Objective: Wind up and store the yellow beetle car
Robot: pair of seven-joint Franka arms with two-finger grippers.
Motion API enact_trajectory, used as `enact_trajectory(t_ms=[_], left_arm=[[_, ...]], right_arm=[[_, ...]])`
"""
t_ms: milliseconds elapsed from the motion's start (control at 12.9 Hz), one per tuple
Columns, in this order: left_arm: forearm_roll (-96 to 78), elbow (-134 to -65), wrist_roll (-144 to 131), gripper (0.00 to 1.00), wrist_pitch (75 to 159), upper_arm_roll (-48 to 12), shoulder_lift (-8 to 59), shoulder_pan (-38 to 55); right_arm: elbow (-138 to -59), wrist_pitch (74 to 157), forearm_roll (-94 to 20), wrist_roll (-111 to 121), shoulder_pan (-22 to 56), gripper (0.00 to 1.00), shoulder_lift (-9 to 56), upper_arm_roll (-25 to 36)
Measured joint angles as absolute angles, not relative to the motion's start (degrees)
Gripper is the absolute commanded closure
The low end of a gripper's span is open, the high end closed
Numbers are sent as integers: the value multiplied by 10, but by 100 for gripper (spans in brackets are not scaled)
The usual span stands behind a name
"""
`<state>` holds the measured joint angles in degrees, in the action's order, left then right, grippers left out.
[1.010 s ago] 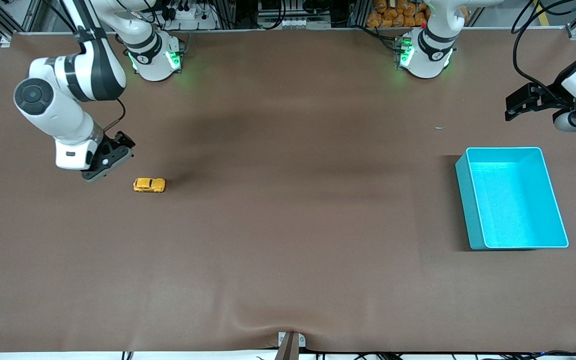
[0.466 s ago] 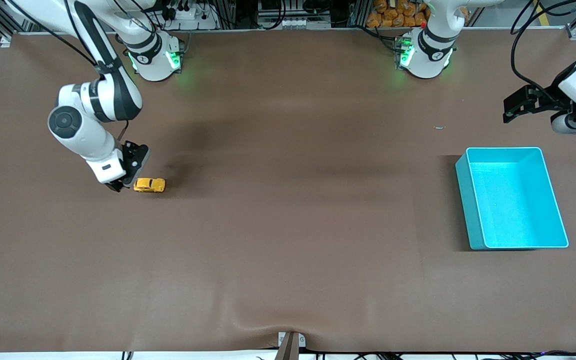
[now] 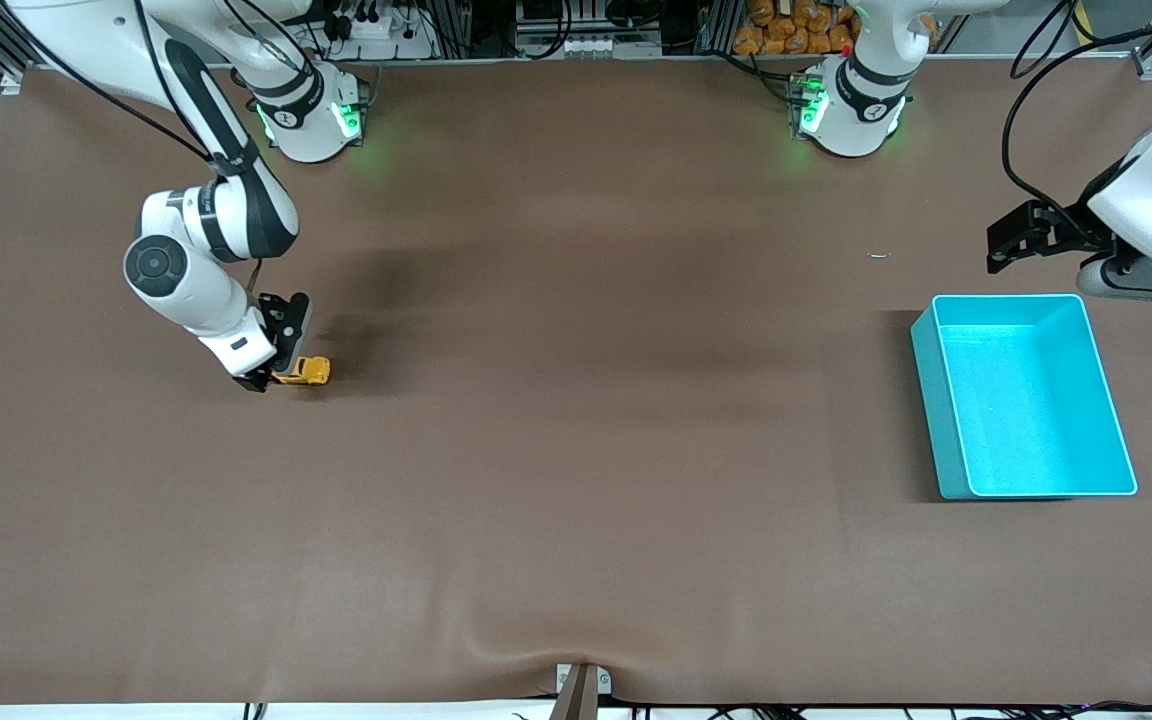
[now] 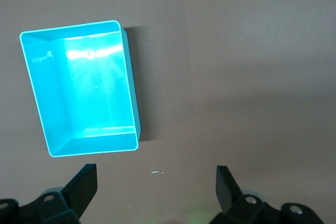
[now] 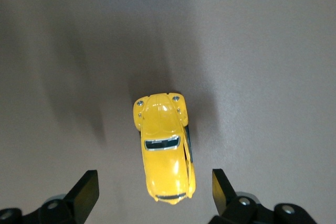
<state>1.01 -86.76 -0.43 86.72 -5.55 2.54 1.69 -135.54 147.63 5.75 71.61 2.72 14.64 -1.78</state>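
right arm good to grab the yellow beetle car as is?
Probably yes. The right gripper is down at the yellow beetle car, its open fingers stand on either side, and nothing else lies between them.

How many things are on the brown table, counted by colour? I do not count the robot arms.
Yellow: 1, the yellow beetle car, between the fingers of the right claw, wheels on the table.
Turquoise: 1, the bin, toward the left arm's end of the table, with nothing in it; the left claw hangs open near it.
Total: 2
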Motion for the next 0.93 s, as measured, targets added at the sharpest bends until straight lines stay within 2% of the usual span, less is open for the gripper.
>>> enact_trajectory(t_ms=[233, 311, 466, 544, 932], left_arm=[[10, -867, -4, 0, 868, -58, 25, 17], [10, -867, -4, 0, 868, -58, 25, 17], [10, -867, -4, 0, 868, -58, 25, 17], [10, -867, -4, 0, 869, -58, 25, 17], [10, -867, -4, 0, 869, -58, 25, 16]], right_arm=[[-1355, 1501, 58, 738, 29, 38, 171, -18], [-1355, 1505, 59, 739, 29, 47, 176, -18], [-1355, 1516, 65, 741, 30, 71, 183, -19], [-1355, 1519, 68, 741, 31, 79, 185, -19], [-1355, 1518, 77, 755, 32, 90, 185, -19]])
